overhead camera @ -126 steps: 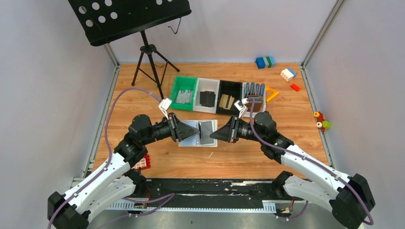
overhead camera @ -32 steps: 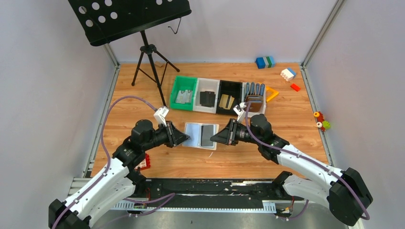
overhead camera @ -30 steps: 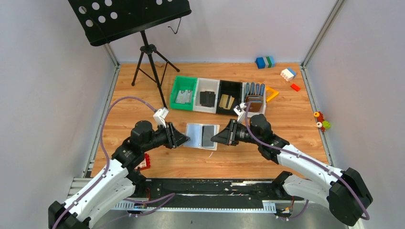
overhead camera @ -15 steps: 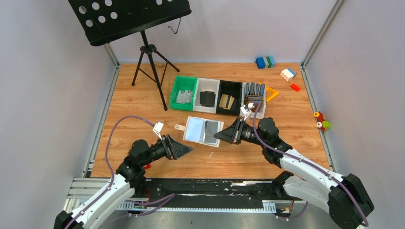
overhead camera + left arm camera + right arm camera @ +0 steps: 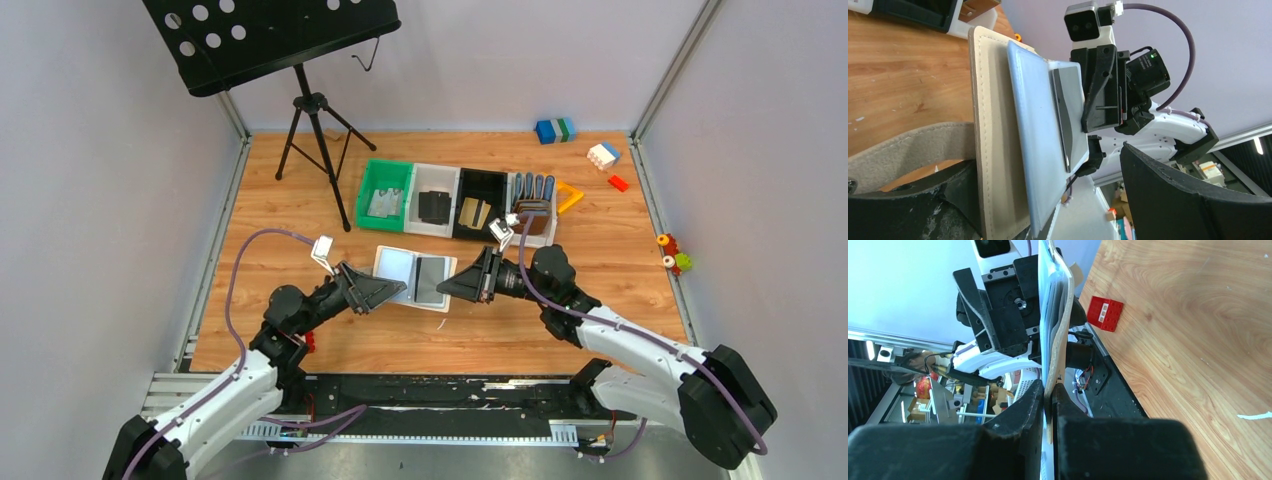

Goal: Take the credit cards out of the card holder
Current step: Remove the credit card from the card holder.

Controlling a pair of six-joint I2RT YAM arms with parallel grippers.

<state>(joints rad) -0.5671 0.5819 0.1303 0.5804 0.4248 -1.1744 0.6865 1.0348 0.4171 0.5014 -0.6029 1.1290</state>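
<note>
Top view: my right gripper (image 5: 447, 287) is clenched on the right edge of the open card holder (image 5: 405, 272), and my left gripper (image 5: 392, 291) gapes wide at its left edge. Left wrist: a dark credit card (image 5: 1063, 112) sits in the holder's pale blue pocket. Right wrist: my fingers (image 5: 1020, 415) pinch the holder's rim.

The card holder (image 5: 413, 276) is showing a pale beige outside with a stitched line along its edge (image 5: 993, 125), and a light blue-grey inside. The credit card (image 5: 432, 281) sitting in it is looking dark grey. The tabletop (image 5: 290, 215) is showing orange-brown wood grain. On it, 4 containers are standing: a green bin (image 5: 388, 166), two white bins (image 5: 436, 172) and a black bin (image 5: 482, 177). The music stand (image 5: 270, 40) is showing black with round holes. A red brick (image 5: 1105, 313) is lying on the wood. A purple cable (image 5: 268, 232) is running to the white-and-black left arm (image 5: 225, 395).
</note>
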